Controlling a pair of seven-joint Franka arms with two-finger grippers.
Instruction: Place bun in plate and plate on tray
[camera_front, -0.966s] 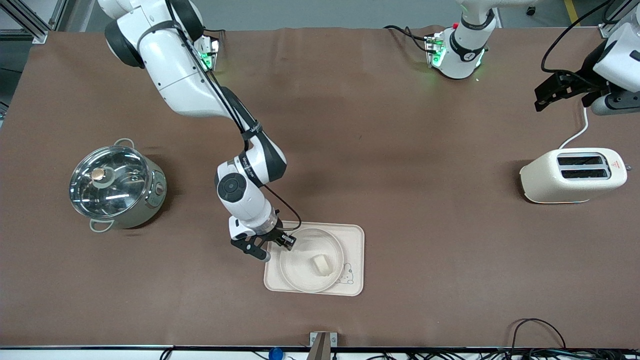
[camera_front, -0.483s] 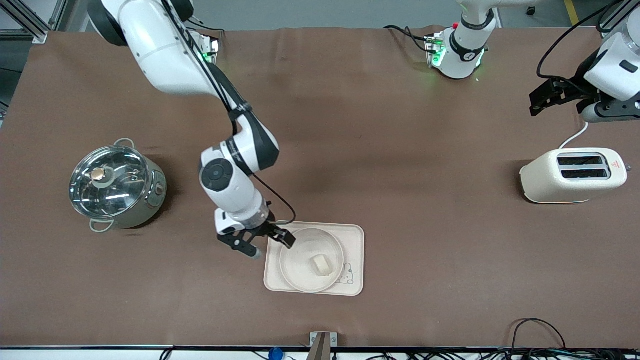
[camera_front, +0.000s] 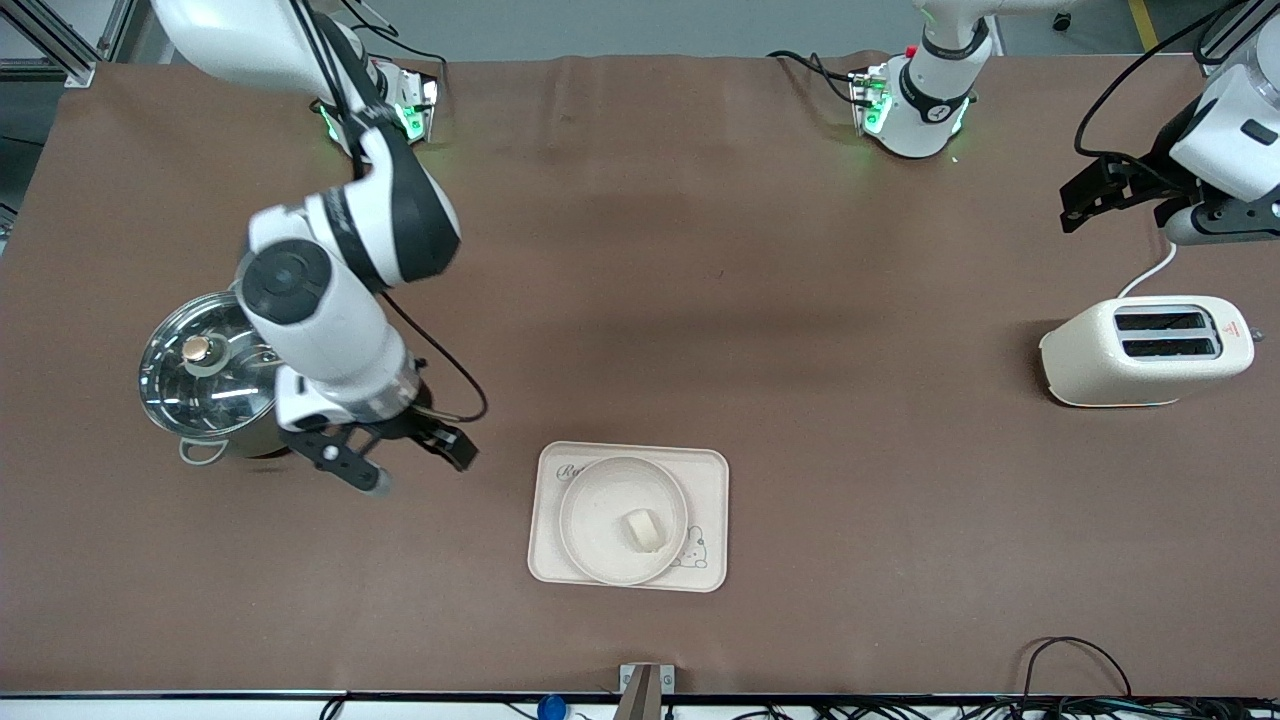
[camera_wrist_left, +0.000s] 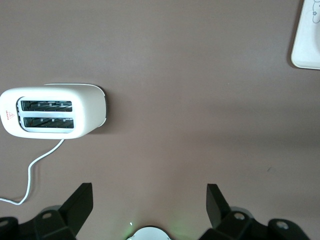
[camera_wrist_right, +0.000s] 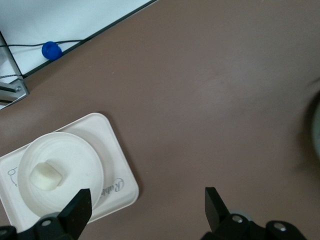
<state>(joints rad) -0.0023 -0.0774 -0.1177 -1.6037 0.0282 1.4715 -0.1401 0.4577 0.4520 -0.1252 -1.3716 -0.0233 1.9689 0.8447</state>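
The bun (camera_front: 643, 529) lies in the round plate (camera_front: 590, 505), and the plate rests on the rectangular tray (camera_front: 706, 500) with its rabbit drawing. All three also show in the right wrist view: bun (camera_wrist_right: 46, 176), plate (camera_wrist_right: 75, 155), tray (camera_wrist_right: 117, 170). My right gripper (camera_front: 408, 468) is open and empty, up over bare table between the pot and the tray. My left gripper (camera_front: 1125, 195) is open and empty, held high over the table by the toaster at the left arm's end.
A steel pot with a glass lid (camera_front: 215, 375) stands at the right arm's end, partly under the right arm. A cream toaster (camera_front: 1145, 350) with a white cord stands at the left arm's end, also in the left wrist view (camera_wrist_left: 52, 111).
My right gripper has pulled away from the plate's rim and risen toward the pot. The plate, bun and tray stay put. The left arm has barely moved.
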